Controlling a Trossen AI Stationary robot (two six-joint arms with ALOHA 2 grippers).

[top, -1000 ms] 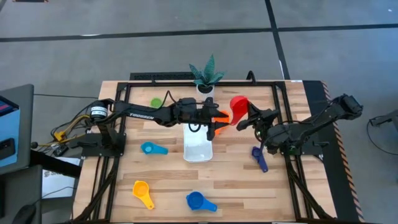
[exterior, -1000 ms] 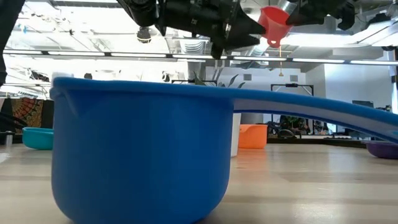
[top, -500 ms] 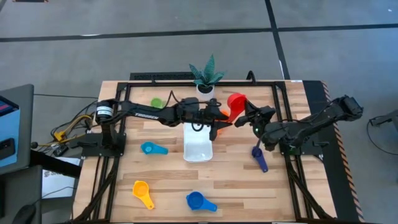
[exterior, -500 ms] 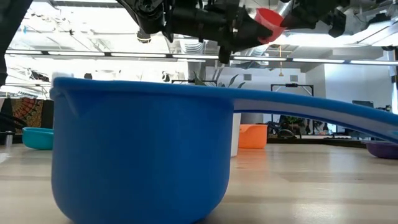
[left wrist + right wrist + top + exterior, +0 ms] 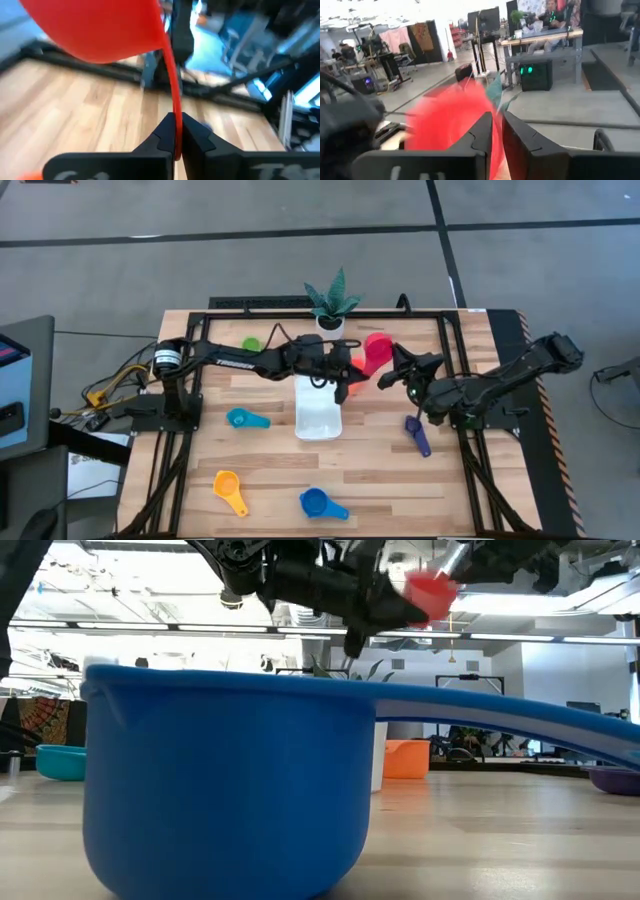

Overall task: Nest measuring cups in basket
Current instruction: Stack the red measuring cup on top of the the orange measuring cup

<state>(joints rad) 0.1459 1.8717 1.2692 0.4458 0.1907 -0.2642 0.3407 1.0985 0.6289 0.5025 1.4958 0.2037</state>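
A red measuring cup hangs in the air above the table's far middle, between my two grippers. My left gripper comes from the left and is shut on its handle. My right gripper stands close on the cup's right side, its fingers a narrow slit apart, with the cup's red wall just beyond them. The white basket lies below the left gripper. Green, light blue, yellow, blue and navy cups lie around the table. My left gripper pinches the red cup's thin flat handle between its two fingertips, near the handle's free end. The fingers come roughly level from the table's left and lie along the handle. The cup is lifted clear, its bowl beyond the fingertips. My right gripper: I cannot tell whether its fingers still touch the cup.
A potted plant stands at the far edge, behind the grippers. An orange cup sits on the table under them. The big blue cup fills the low view. Black frame rails run along the table's sides.
My left gripper has shut on the red cup's handle while sinking a little toward it. The red cup has tilted a little and shifted slightly toward the left arm. The right arm has stayed in place.
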